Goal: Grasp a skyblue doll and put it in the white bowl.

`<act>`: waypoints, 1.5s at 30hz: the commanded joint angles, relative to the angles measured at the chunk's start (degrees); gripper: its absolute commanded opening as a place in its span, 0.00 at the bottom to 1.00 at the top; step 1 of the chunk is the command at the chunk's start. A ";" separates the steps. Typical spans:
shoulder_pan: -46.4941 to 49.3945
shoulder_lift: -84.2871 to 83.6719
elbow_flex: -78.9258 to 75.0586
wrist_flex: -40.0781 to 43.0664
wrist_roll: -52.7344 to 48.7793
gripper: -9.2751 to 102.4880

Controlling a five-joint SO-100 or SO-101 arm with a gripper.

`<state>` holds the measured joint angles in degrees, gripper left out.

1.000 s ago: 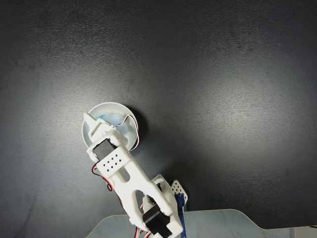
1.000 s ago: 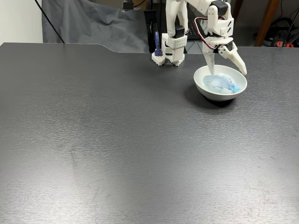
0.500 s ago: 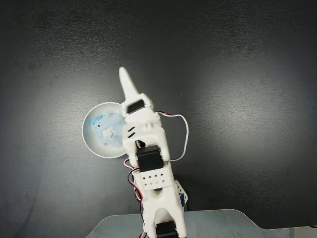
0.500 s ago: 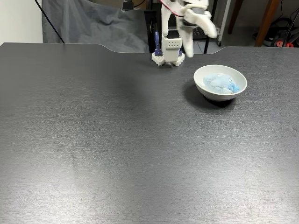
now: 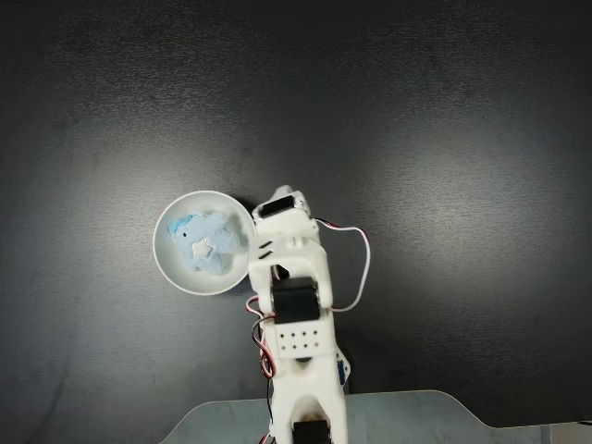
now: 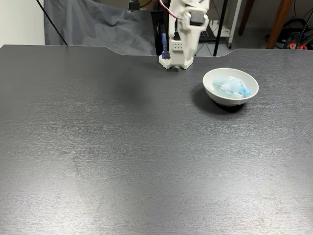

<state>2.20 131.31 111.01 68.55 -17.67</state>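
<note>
Skyblue doll (image 5: 204, 243) in white bowl (image 5: 171, 268), apart from fingers, which are shut and empty.

My work surface is a dark grey table (image 6: 122, 156) with a fine grain, and its far edge has a shallow notch. Behind it hangs a grey cloth (image 6: 98, 27), beside a pale wall (image 6: 19, 22). Wooden legs (image 6: 281, 19) and cables on the floor (image 6: 301, 34) stand further back.
</note>
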 commanded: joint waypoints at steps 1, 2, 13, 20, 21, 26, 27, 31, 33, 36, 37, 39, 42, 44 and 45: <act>7.82 9.76 -1.32 0.18 0.62 0.07; 9.32 12.48 -1.05 0.18 0.62 0.07; 8.26 41.22 5.01 2.29 2.20 0.07; 6.15 57.92 22.76 1.41 2.81 0.07; 4.39 59.41 23.73 1.41 2.90 0.07; -3.16 60.12 24.79 1.41 4.57 0.07; -3.96 60.12 25.05 1.41 5.63 0.07; -3.78 60.12 29.09 2.11 11.16 0.07; -3.78 60.12 32.08 2.11 13.71 0.07; -3.78 60.12 37.97 2.11 16.61 0.07; -3.78 60.12 39.99 2.11 17.05 0.07; -3.78 60.12 43.86 2.02 17.14 0.07; -3.78 60.12 49.22 2.11 17.14 0.07; -3.78 60.12 52.47 2.11 17.14 0.07; -3.78 60.12 53.96 2.11 17.23 0.07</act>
<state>-1.32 191.34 161.98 70.84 -1.05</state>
